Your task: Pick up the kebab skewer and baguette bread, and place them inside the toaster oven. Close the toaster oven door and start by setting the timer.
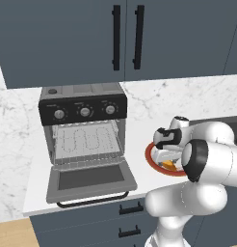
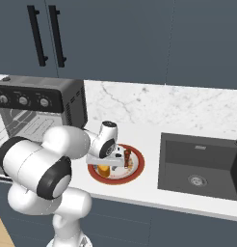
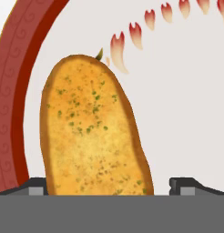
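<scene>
One arm, one target right now: the short oval golden-orange baguette bread (image 3: pixel 93 132), flecked green on its crust, lies straight below the jaws, between the two dark fingertips (image 3: pixel 35 185) at the lower edge of the hand view. Jaws are wide apart, nothing in them, and neither tip touches the loaf as far as I can tell.

Key relation: the loaf's long axis runs away from the hand camera, across the line joining the two tips. So the jaws span its short width, one tip on each long flank. That's the right orientation; closing would pinch the narrow way. Far end of the loaf points toward the plate's rim, leaning slightly to one side of the jaw midline; the tip on that side sits closer to the crust than the other.

Loaf rests on the round white plate with red-brown rim and petal pattern (image 3: pixel 13 91), on the white worktop (image 2: pixel 149 132) beside the dark sink (image 2: pixel 197 166).

From the right base view the gripper (image 2: pixel 107 163) hangs low over that plate; the thin kebab skewer with dark red-brown meat chunks (image 2: pixel 126 157) lies just beside it, sink side.

Boxy black and silver-grey toaster oven (image 1: pixel 84 126) sits well off to the other side, its grey-framed glass door (image 1: pixel 90 179) dropped open.

My read: small descent, then close.
</scene>
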